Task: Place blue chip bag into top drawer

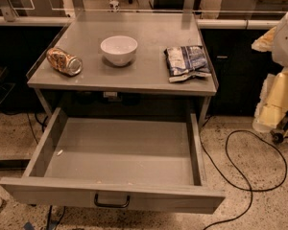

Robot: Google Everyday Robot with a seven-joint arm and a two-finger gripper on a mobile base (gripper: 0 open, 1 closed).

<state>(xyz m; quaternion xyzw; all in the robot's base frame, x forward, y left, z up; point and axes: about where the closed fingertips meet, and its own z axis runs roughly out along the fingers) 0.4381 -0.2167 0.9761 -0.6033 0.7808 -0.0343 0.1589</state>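
The blue chip bag (186,61) lies flat on the right side of the grey table top (149,80), near its front right corner. The top drawer (120,150) is pulled fully open below the table. It is wide and shallow, with a black handle (112,201) at the centre of its front panel. It holds nothing but a few small specks. My gripper is in view. A pale rounded shape (287,32) at the right edge is part of it.
A white bowl (118,49) stands mid-table and an orange patterned can (64,61) lies on its side at the left. A black cable (249,176) loops on the floor at the right. My yellowish padded gripper hangs at the far right.
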